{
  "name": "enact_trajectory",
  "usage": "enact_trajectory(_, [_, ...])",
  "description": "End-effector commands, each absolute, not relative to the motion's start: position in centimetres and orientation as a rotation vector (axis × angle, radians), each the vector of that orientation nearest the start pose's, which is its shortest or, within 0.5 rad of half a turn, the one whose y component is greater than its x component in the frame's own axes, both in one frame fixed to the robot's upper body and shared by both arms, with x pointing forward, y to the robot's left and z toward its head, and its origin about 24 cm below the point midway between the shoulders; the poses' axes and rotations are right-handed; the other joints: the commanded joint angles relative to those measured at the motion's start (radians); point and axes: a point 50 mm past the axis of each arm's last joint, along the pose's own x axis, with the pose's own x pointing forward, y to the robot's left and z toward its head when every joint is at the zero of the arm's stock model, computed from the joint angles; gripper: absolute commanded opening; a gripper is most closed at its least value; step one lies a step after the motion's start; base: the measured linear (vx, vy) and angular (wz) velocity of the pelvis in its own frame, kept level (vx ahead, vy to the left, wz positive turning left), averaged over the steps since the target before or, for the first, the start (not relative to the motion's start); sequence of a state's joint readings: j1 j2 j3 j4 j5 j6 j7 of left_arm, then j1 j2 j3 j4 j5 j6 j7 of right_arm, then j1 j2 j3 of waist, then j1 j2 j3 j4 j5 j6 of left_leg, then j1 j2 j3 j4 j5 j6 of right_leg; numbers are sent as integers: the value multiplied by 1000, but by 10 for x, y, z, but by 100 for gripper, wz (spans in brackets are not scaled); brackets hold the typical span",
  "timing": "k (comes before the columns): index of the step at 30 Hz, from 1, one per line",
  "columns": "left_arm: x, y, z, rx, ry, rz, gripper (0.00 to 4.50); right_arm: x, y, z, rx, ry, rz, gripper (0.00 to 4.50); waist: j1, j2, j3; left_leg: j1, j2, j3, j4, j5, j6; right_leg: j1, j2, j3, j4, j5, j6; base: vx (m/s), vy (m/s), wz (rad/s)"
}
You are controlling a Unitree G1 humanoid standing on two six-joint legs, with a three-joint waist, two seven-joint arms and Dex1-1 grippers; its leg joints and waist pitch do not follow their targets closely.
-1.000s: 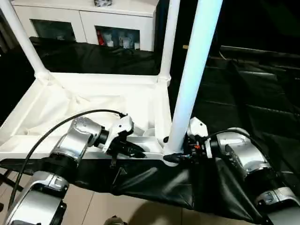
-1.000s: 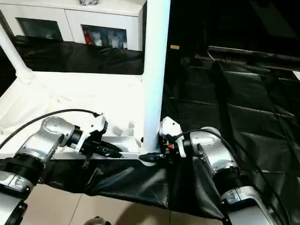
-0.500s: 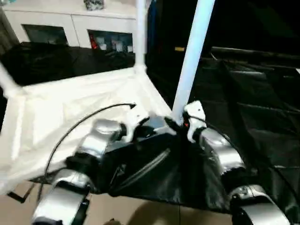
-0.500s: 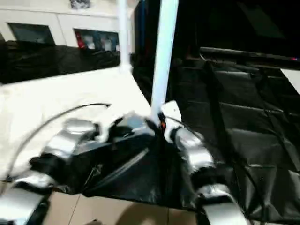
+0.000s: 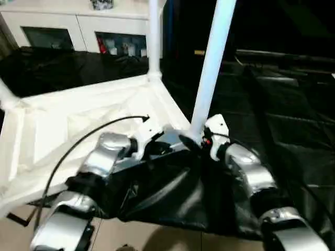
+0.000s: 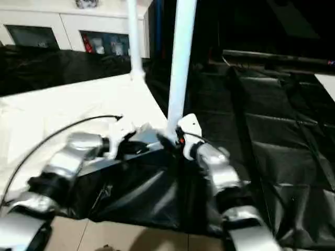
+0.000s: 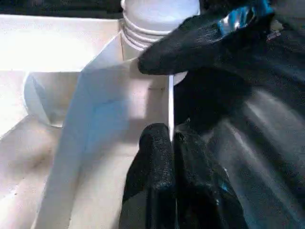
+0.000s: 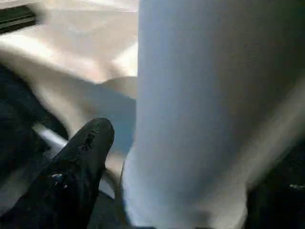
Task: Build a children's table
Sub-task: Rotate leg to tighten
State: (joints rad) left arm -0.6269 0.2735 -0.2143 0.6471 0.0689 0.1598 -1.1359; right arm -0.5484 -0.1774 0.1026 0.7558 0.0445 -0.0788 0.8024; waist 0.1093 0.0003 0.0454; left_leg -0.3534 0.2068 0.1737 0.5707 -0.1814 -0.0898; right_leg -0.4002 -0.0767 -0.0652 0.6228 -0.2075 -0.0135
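Tabletop (image 5: pixel 78 120) upside-down, centre-left of frame. Left gripper (image 7: pixel 171 143) pinched shut on its rim. Right gripper (image 5: pixel 201 142) at near leg (image 5: pixel 212 63) base, grip unclear. Keep leg upright, press squarely into corner socket.

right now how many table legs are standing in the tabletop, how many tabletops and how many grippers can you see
table legs standing in corner sockets: 3, near right leg, far right leg, left leg
tabletops: 1, tabletop lying underside up
grippers: 2, left gripper and right gripper
total: 6
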Motion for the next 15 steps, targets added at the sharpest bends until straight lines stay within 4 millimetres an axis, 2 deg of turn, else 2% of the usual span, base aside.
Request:
enact_trajectory(1, [319,103,56,315,397,-1409,0,313,-99,32,-188,220,1190,383,3,-9,-59,-3,22,2,-53,-143,82,59,-62,45,-70,-56,-233,0,0,0])
enact_trajectory(4, [319,110,58,323,413,-1434,0,308,-105,34,-205,237,1281,383,4,-7,-60,-3,25,2,-52,-138,84,57,-62,44,-66,-35,-246,0,0,0])
enact_trajectory(7, [320,118,61,335,431,-1458,0,301,-111,35,-221,271,1409,383,10,-10,-59,-3,25,3,-50,-142,95,57,-61,44,-65,-38,-254,0,0,0])
enact_trajectory(8, [320,120,61,338,436,-1457,0,299,-113,35,-230,283,1437,359,12,-11,-59,-3,26,3,-51,-142,96,56,-62,43,-66,-40,-254,0,0,0])
enact_trajectory(12, [321,130,63,351,468,-1479,0,292,-119,36,-233,340,1546,352,19,-12,-56,-1,28,2,-53,-158,88,54,-64,44,-70,-94,-245,0,0,0])
enact_trajectory(15, [321,133,63,358,478,-1488,0,290,-119,37,-220,350,1578,312,25,-15,-56,0,28,1,-54,-162,77,53,-66,45,-71,-111,-238,0,0,0])
